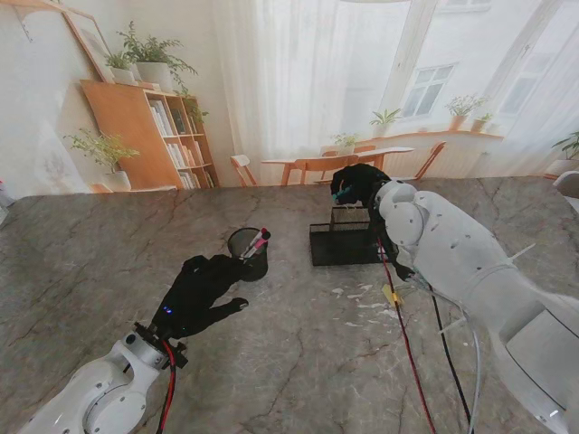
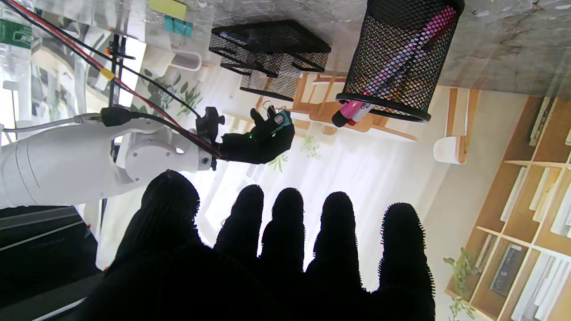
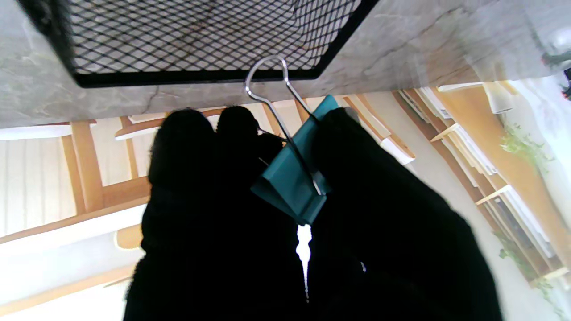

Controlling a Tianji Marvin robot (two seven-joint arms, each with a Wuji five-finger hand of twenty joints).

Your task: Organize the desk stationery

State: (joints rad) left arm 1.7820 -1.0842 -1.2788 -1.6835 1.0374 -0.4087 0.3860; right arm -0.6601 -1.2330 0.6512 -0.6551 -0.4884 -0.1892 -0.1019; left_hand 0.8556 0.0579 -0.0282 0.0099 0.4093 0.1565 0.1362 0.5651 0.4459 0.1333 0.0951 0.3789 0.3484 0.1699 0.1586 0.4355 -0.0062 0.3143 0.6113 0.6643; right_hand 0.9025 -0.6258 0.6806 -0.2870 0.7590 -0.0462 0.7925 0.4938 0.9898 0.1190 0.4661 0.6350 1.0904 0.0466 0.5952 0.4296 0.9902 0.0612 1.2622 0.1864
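Surface: grey marble-look table (image 1: 271,362), bits of stationery lying loose.
Right hand (image 1: 357,185): pinching teal binder clip (image 3: 292,178) over mesh tray (image 1: 344,244), probably to drop in.
Left hand (image 1: 199,294): fingers spread, holding nothing, beside pen cup (image 1: 249,253).

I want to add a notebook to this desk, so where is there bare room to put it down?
Bare marble table lies left of the round black mesh pen cup, also nearer to me between both arms. It is crowded around the rectangular black mesh tray, where the right hand holds a teal binder clip, with white scraps beside it.
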